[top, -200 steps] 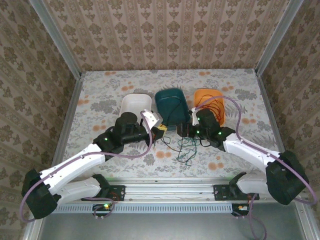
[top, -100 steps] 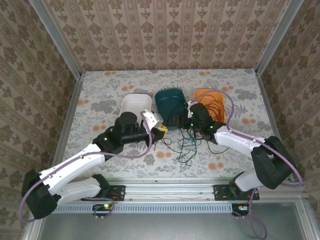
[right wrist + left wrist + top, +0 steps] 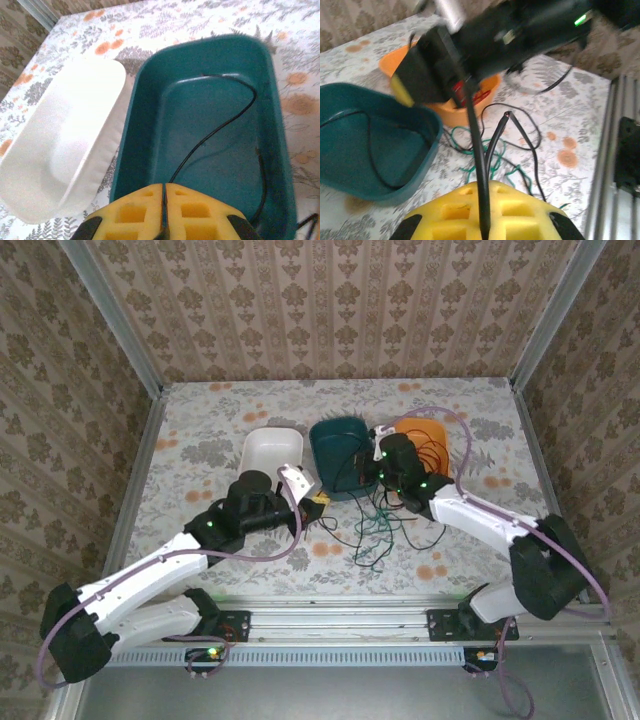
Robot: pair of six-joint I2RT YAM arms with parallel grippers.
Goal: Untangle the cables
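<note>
the step in hand looks like lifting the black cable [image 3: 220,127] out of the teal tray [image 3: 140,150]. the right gripper [image 3: 164,192] hovers over the near rim of that tray, jaws closed tight on the black cable, which loops away across the tray floor. the left gripper [image 3: 482,205] sits just in front of the teal tray. its jaws seem closed on another stretch of the same cable, though the blurred wrist view leaves that uncertain. the green cable [image 3: 375,540] lies in a loose heap on the tabletop [image 3: 200,430] in front of the teal tray, with black strands crossing it. the red cable [image 3: 472,95] rests in the orange tray [image 3: 395,62] to the right of the teal one.

next, the right gripper probably needs to lift the black cable high above the trays, while the left opens and lets go of it.

a second ago the right gripper was in front of the orange tray; it has swung left and further out to the teal tray. the left arm has hardly moved.
</note>
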